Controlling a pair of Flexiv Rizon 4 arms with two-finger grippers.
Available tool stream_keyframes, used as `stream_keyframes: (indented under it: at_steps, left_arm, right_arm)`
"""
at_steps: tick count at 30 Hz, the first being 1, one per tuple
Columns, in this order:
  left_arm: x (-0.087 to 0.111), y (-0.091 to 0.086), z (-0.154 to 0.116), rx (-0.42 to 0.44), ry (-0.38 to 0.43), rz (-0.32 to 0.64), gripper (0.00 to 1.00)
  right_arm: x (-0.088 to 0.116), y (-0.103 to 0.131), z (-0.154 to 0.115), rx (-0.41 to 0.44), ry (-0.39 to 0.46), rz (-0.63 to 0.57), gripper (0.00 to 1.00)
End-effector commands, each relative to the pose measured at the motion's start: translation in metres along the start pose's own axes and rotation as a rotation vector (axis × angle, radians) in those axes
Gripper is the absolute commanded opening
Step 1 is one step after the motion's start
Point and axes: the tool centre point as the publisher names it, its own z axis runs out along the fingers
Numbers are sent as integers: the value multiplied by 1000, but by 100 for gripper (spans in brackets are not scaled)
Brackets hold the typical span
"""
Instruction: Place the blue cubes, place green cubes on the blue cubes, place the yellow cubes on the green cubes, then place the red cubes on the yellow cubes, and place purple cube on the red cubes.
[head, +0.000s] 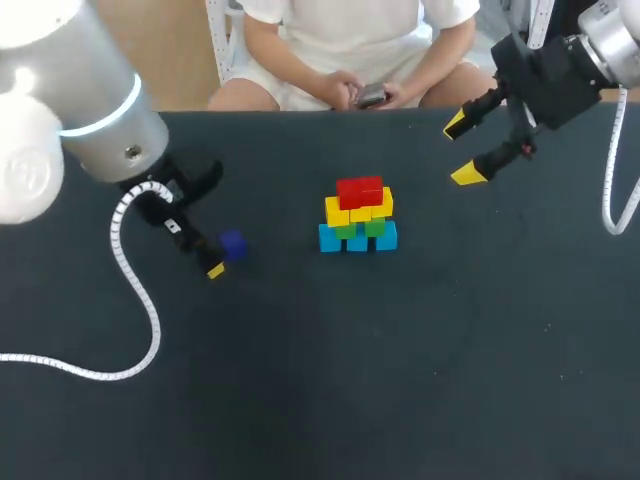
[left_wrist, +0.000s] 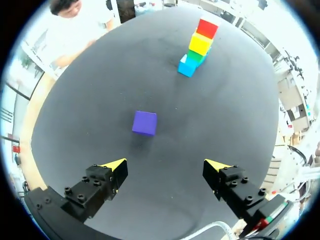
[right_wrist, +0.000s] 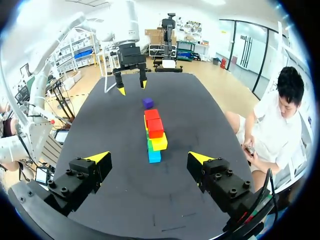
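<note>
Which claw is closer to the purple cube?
Left. The left claw is open with the purple cube just ahead of it; the right claw is far off, beyond the block stack.

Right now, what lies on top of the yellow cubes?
Red cubes sit on the yellow cubes, with nothing on them. They cover most of the yellow tops, which cannot be seen.

Bright, even overhead light on the dark counter (head: 400, 380); faint shadow beside the purple cube (left_wrist: 144, 123), glare on the left arm (head: 70, 80), upper left.
</note>
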Motion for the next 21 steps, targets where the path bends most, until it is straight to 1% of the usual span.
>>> stream_keyframes:
  at_steps: [1, 7, 12, 21]
  left_arm:
    - [1, 4, 3, -3, -118, 3, 100]
    - [-17, 12, 8, -1, -99, 40, 100]
    - [-33, 14, 13, 17, -89, 80, 100]
    - [-43, 15, 19, 40, -75, 95, 100]
  right_arm:
    - [0, 0, 0, 0, -2, -1, 100]
    - [0, 0, 0, 0, -2, -1, 100]
    - [0, 0, 0, 0, -2, -1, 100]
    - [0, 0, 0, 0, -2, -1, 100]
